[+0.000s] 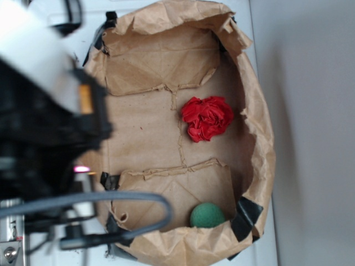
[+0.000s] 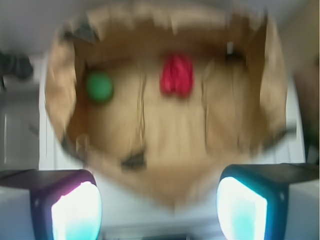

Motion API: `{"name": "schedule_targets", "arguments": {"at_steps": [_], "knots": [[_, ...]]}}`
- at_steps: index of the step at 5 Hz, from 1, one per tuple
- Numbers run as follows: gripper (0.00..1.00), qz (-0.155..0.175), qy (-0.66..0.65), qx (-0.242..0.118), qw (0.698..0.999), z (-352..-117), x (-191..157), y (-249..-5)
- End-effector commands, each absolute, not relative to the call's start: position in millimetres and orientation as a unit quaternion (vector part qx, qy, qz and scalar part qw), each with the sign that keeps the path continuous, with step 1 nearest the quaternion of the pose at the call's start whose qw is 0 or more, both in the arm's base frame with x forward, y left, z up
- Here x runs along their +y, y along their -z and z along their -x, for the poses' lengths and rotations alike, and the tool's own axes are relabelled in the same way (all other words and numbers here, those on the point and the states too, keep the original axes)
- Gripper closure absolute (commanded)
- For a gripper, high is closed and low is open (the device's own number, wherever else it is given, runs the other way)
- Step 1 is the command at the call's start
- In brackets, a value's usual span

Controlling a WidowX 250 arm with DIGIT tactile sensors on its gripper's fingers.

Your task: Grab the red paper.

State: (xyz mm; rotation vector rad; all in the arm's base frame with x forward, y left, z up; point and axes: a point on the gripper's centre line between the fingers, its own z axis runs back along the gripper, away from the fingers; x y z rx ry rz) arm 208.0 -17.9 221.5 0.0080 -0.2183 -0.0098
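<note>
While the gripper (image 2: 160, 210) hangs above the bag's (image 2: 165, 145) 6 o'clock rim in the wrist view, jaws apart and empty, the red paper (image 2: 176, 75) lies inside, toward 12 o'clock; green ball (image 2: 99, 87) at 10 o'clock.

Wrist view is blurring throughout: the bright red crumpled paper wad (image 2: 176, 75) is showing no folds, the smooth green ball (image 2: 99, 87) no texture. The gripper (image 2: 159, 210) is running off the bottom edge, fingertips cut off. In the exterior view, the black robot arm (image 1: 39, 122) is looming out of focus, covering the left rim of the torn brown paper bag (image 1: 260, 133).
</note>
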Motion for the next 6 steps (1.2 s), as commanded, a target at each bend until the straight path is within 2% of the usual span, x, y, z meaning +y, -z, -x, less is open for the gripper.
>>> {"name": "schedule_targets", "arguments": {"at_steps": [1,3,4,5,6], "knots": [[0.0,-0.016,0.002,-0.171,0.985,-241.8,-0.6,-230.0],[0.0,-0.016,0.002,-0.171,0.985,-241.8,-0.6,-230.0],[0.0,-0.03,0.008,-0.189,0.982,-261.3,16.0,-188.7],[0.0,-0.035,0.031,-0.191,0.98,-274.3,17.9,-157.2],[0.0,-0.026,0.064,-0.189,0.98,-276.7,18.9,-128.5]]}}
